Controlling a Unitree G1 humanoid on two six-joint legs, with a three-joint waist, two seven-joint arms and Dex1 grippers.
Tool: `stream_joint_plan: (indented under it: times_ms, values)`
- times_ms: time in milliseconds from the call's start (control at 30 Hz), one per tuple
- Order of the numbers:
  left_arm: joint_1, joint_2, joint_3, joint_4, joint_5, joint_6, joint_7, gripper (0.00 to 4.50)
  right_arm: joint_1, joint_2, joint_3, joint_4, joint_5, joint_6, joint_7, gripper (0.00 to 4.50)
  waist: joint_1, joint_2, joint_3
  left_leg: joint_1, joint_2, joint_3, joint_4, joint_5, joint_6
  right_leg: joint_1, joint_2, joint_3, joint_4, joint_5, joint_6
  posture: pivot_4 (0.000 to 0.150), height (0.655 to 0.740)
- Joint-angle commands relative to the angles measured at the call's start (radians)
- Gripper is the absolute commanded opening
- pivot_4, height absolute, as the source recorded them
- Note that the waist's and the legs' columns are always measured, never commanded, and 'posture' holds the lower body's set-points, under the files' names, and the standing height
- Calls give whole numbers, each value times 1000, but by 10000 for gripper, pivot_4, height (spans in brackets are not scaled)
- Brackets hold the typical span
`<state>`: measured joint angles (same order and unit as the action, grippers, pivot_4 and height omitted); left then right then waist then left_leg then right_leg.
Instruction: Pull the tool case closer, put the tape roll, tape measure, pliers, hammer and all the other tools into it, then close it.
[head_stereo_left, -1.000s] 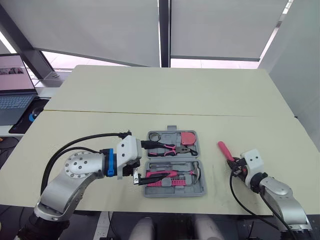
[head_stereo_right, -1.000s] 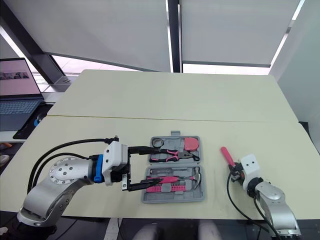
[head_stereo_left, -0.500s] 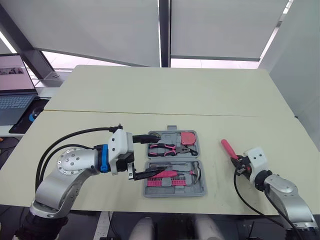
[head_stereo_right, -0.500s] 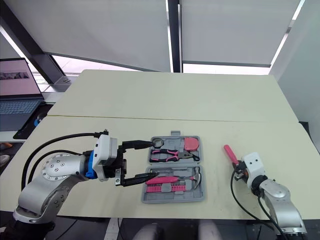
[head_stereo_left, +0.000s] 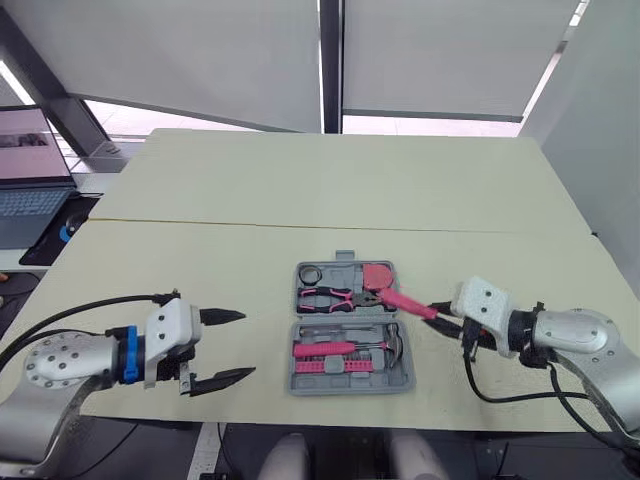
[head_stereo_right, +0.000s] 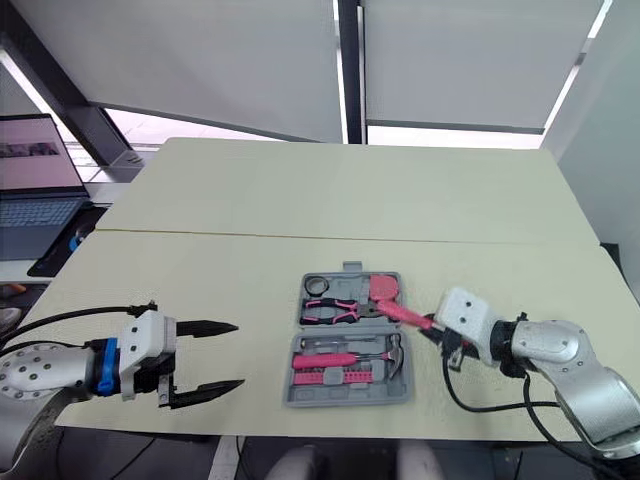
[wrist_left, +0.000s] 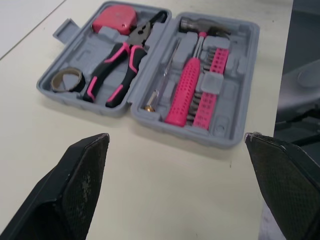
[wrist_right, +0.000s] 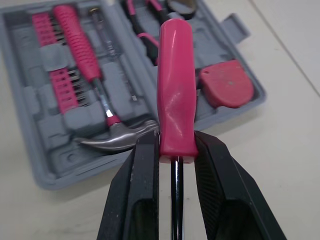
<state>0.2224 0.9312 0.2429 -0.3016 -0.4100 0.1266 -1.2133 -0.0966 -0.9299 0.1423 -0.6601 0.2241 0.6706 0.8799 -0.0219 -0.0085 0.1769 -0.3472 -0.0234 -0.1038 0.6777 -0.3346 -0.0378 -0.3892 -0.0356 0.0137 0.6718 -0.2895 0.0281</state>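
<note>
R gripper (wrist_right: 175, 142) pinches screwdriver (wrist_right: 175, 90), handle past fingertips (wrist_right: 146, 150) over tool case (wrist_right: 30, 167); slot unclear, so lower flat, then release. L gripper (wrist_left: 176, 136) wide, empty.

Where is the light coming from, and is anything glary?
Left eye view: daylight comes from behind, and the strip under the window blinds is blown out white; the table is evenly lit, without glare. Right wrist view: only a soft sheen on the screwdriver handle.
</note>
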Motion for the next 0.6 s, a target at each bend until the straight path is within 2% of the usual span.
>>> stream_joint_plan:
  times_ms: [33, 100, 300, 600]
  values:
    - [21, 28, 20, -9, 21, -66, -44, 45000, -72, -59, 133, -93, -34, 32, 79, 6999, 5, 0, 0, 0, 0, 0, 0, 0, 0, 0, 0, 0, 0, 0, 0, 1500, 7400]
    - [28, 27, 16, -20, 15, -66, -51, 45000, -133, -58, 209, -99, -60, 52, 96, 6999, 4, 0, 0, 0, 0, 0, 0, 0, 0, 0, 0, 0, 0, 0, 0, 1500, 7400]
    - [26, 33, -20, -35, 44, -101, -76, 45000, -297, 57, 432, -47, -133, 122, 97, 6999, -4, 0, 0, 0, 0, 0, 0, 0, 0, -1, 0, 0, 1, 0, 0, 1500, 7400]
    - [63, 27, -33, -65, 77, -144, -69, 45000, -383, 229, 557, 55, -167, 176, 71, 6999, -5, 0, 0, 0, 0, 0, 0, 0, 0, -2, 0, 0, 0, 0, 0, 1500, 7400]
